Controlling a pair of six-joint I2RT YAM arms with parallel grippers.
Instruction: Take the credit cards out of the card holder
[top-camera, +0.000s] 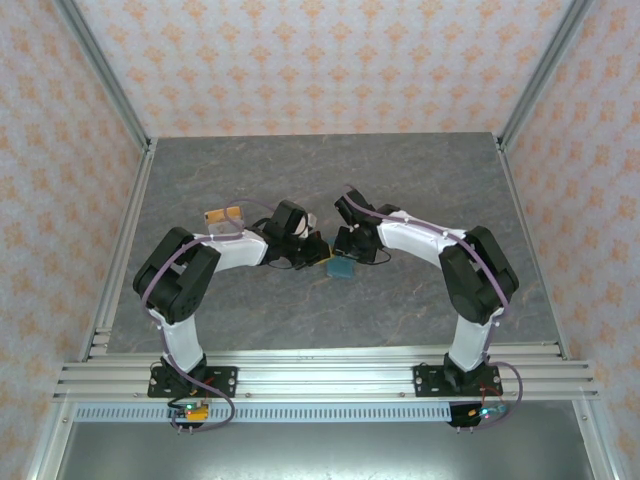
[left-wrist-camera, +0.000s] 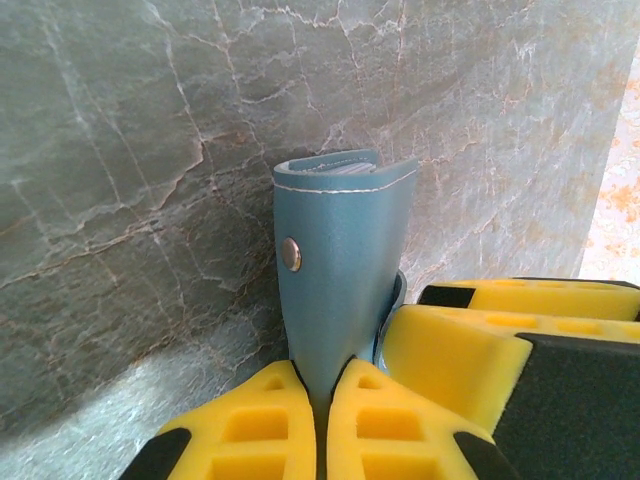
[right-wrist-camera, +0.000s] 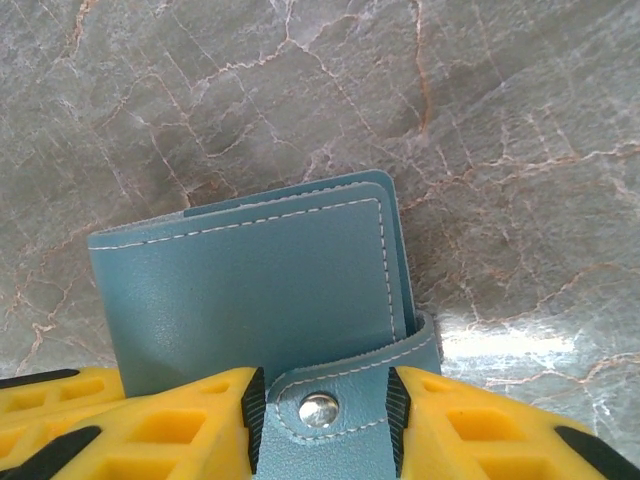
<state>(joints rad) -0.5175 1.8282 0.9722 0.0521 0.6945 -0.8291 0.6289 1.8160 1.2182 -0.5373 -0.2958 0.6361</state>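
– Card holder (top-camera: 342, 268) mid-table, right between the two arms, and the left one has a bite on it! The left gripper (left-wrist-camera: 322, 405) is clamped on its lower edge, so the card holder stands edge-on to that camera.

– And the right gripper (right-wrist-camera: 320, 412) is part open over the closing tab (right-wrist-camera: 350, 380), with the snap (right-wrist-camera: 318, 408) sitting right between the yellow fingers (right-wrist-camera: 180, 430).

– So where's the danger?

– One grip on one soft thing. If the right arm tugs the tab off-line, I'd expect the leather to twist or slide out of the left pads (left-wrist-camera: 250, 430), and down it goes. Pull too hard on a fastened snap and the tab could slip free instead.

– Anything showing inside?

– Pale edges peek out of the top fold, likely the credit cards (left-wrist-camera: 335, 172), but they're too thin to count. Tip the mouth down once it's open and they could spill. What looks like an orange-tan card (top-camera: 222, 215) lies behind the left arm, well apart.

– Is that snap fastened?

– Can't tell. The fingers cover the tab's end and the pockets are hidden. From above the grippers mask most of the holder. Whether it rests on the table (left-wrist-camera: 120, 200) or hangs just over it, I can't say.
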